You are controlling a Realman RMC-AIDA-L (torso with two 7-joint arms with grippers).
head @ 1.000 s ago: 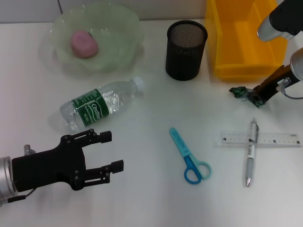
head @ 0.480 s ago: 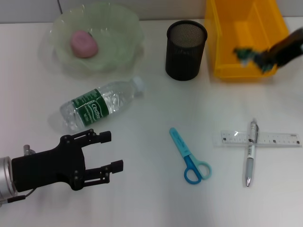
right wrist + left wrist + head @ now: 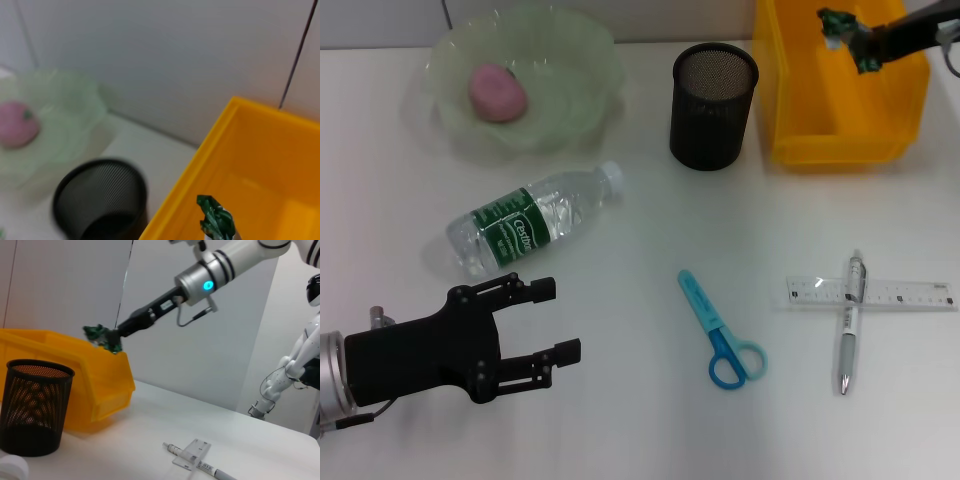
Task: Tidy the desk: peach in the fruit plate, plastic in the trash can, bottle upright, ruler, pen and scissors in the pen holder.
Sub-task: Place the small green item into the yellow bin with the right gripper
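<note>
Green plastic pinched by right gripper above yellow bin | left gripper spread, low over desk

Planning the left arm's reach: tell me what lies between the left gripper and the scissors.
Bare tabletop only, in the head view: nothing sits between the left gripper and the scissors.

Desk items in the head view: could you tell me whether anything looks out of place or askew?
Yes. The water bottle lies on its side instead of upright. The pen lies crosswise over the ruler, and the scissors lie loose on the desk, all outside the pen holder.
</note>
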